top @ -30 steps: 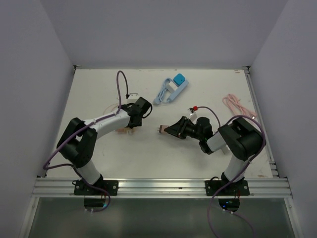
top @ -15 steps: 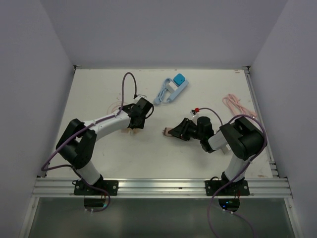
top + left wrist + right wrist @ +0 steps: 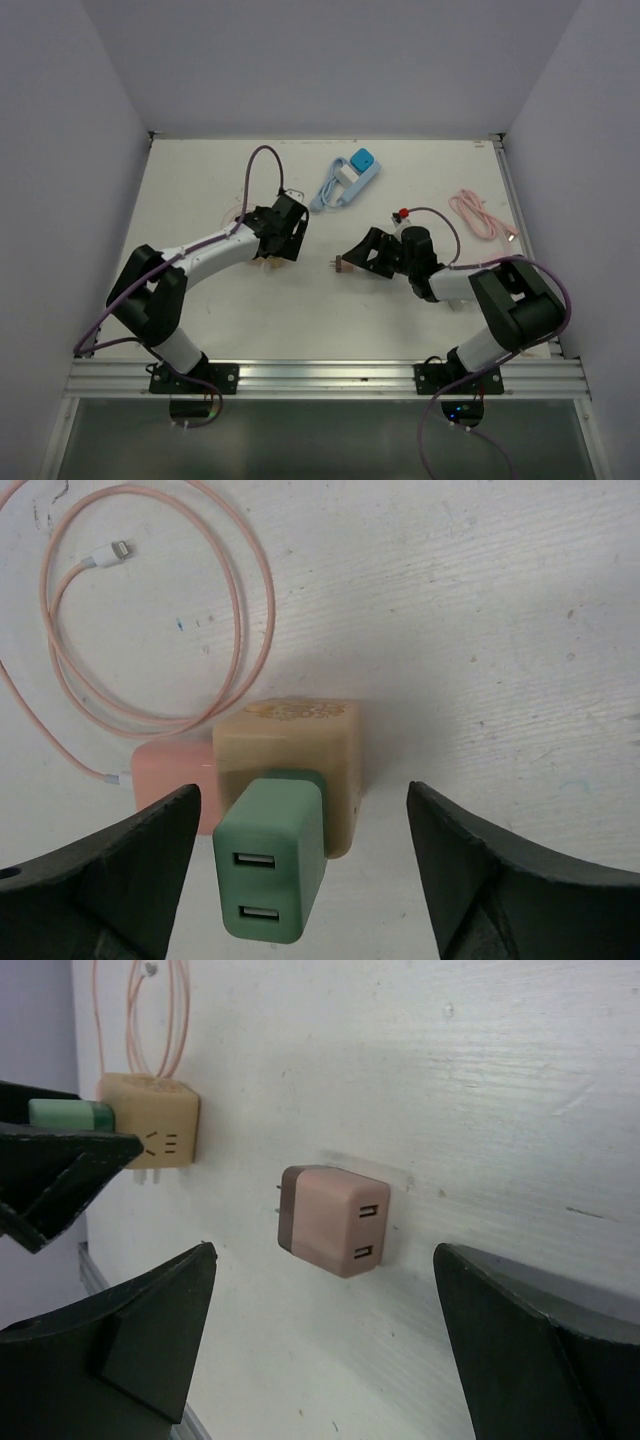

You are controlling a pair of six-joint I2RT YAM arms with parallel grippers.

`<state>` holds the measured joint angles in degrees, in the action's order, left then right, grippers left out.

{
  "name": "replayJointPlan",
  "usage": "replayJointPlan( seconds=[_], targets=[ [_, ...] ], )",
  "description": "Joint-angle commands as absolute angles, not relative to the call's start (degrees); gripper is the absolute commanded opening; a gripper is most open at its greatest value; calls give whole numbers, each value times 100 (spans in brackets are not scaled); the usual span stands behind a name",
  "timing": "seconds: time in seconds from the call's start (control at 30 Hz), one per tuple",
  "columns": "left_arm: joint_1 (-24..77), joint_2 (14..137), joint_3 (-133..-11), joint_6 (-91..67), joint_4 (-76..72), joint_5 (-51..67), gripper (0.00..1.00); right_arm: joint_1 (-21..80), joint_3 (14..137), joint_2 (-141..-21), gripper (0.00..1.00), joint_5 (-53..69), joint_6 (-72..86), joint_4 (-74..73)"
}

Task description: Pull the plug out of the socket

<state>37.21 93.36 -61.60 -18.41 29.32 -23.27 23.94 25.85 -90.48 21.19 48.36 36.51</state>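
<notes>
A pink-and-brown plug point(image 3: 330, 1220) lies on the white table with its prongs bare, free of the socket; it also shows as the plug point(image 3: 340, 265) from above. My right gripper point(image 3: 325, 1350) stands open around it, touching nothing. The beige socket cube point(image 3: 290, 755) sits further left with a green USB charger point(image 3: 270, 865) plugged into it and a pink adapter point(image 3: 170, 775) on its side. My left gripper point(image 3: 300, 880) is open, one finger either side of the green charger and socket, apart from both.
A pink cable coil point(image 3: 150, 610) lies just beyond the socket. A blue power strip with its cable point(image 3: 345, 180) sits at the back centre. Another pink cable point(image 3: 480, 215) lies at the right, near the metal rail point(image 3: 525, 240).
The right gripper has opened and let go of the pink plug, which now rests on the table. The left gripper has opened off the socket.
</notes>
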Motion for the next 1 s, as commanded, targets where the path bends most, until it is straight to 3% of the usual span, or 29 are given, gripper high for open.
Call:
replayJointPlan(
  seconds=[0.0,0.13,0.3,0.7,0.97],
  targets=[
    [3744,8957,-6468,-1845,2926,-2118,90,2373,2768,-8500,95,1495,4123,2445],
    [3735,8693,-6635,-2056,3260,-2162,98,2478,2918,-7938,99,1222,3727,1706],
    [3700,8176,-6636,-2486,3646,-2338,100,2900,3137,-7270,99,897,3209,1196],
    [3331,6523,-5116,-5105,3604,-2566,100,3419,3182,-6777,99,659,2725,993],
    [3542,6600,-4869,-6993,3691,-2996,100,3437,2936,-6803,99,694,2654,1257]
  ],
)
